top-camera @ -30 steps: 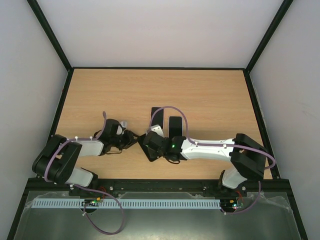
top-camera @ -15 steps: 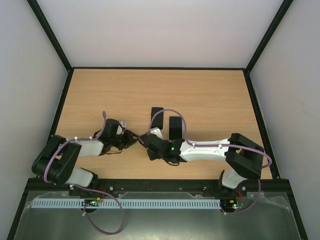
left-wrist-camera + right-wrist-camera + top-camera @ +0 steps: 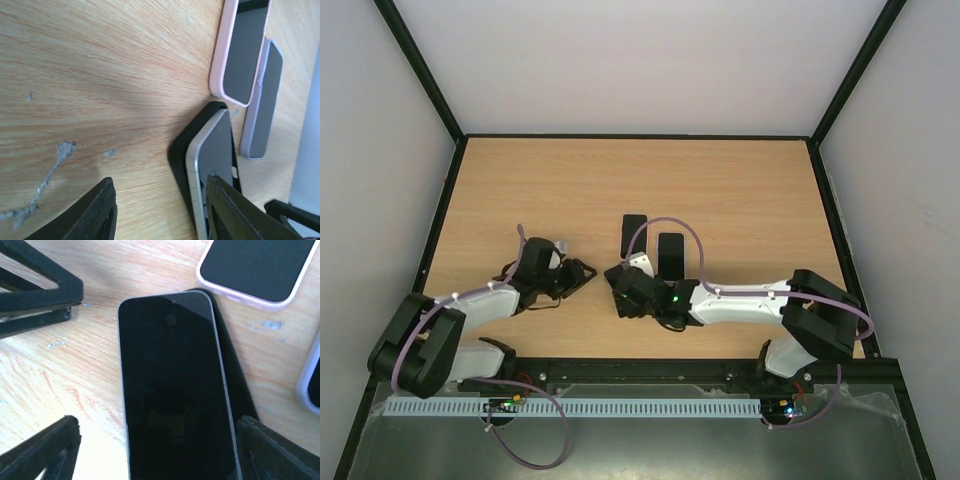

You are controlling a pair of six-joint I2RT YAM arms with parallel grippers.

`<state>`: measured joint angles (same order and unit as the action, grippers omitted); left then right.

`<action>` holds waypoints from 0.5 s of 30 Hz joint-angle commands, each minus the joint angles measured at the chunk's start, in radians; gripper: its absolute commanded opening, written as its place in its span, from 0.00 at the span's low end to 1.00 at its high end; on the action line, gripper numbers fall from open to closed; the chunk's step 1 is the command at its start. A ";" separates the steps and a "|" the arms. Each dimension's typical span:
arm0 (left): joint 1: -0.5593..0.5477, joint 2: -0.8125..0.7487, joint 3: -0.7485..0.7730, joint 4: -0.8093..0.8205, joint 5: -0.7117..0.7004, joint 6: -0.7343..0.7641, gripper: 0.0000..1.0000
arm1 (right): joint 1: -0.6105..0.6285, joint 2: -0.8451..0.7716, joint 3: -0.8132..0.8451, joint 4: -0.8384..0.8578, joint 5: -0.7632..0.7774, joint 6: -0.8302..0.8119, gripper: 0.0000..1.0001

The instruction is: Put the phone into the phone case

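The phone [image 3: 175, 390] lies askew on the black phone case [image 3: 238, 390]; the right hand [image 3: 157, 452] is spread astride it, the left hand [image 3: 160, 210] spread beside it.

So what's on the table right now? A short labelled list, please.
phone: screen up, lying on the black case, slightly askew; doesn't look fully seated
black case: under the phone, one edge showing
right gripper: open, fingers either side of the phone
left gripper: open, at the phone's corner
pink case, lilac case: next to each other, beyond the phone
table: wood
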<state>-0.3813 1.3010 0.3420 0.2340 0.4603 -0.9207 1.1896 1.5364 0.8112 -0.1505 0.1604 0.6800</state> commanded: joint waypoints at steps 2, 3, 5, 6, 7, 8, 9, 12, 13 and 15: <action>-0.011 -0.091 -0.007 -0.058 -0.006 -0.004 0.54 | -0.065 -0.029 -0.062 0.082 -0.051 0.008 0.92; -0.016 -0.107 -0.011 -0.066 -0.007 -0.007 0.56 | -0.088 -0.030 -0.076 0.103 -0.072 0.011 0.94; -0.023 -0.141 -0.016 -0.084 -0.014 -0.011 0.59 | -0.117 -0.027 -0.100 0.144 -0.118 0.012 1.00; -0.026 -0.156 -0.017 -0.097 -0.018 -0.012 0.60 | -0.126 -0.025 -0.108 0.159 -0.133 0.011 0.98; -0.027 -0.175 -0.016 -0.114 -0.023 -0.011 0.61 | -0.134 -0.023 -0.111 0.170 -0.146 0.011 0.97; -0.028 -0.188 -0.014 -0.127 -0.028 -0.009 0.62 | -0.142 -0.021 -0.113 0.180 -0.156 0.009 0.97; -0.028 -0.198 -0.011 -0.142 -0.032 -0.005 0.63 | -0.151 -0.016 -0.114 0.188 -0.166 0.009 0.98; -0.028 -0.226 -0.002 -0.186 -0.040 0.007 0.63 | -0.178 0.005 -0.119 0.224 -0.216 0.013 0.97; -0.028 -0.234 -0.002 -0.194 -0.040 0.009 0.63 | -0.181 0.014 -0.117 0.233 -0.228 0.015 0.97; -0.028 -0.247 -0.001 -0.209 -0.045 0.013 0.63 | -0.182 0.033 -0.109 0.241 -0.243 0.016 0.98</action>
<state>-0.4057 1.0851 0.3393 0.0982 0.4339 -0.9245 1.0191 1.5314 0.7036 0.0265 -0.0269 0.6872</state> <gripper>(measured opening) 0.633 0.975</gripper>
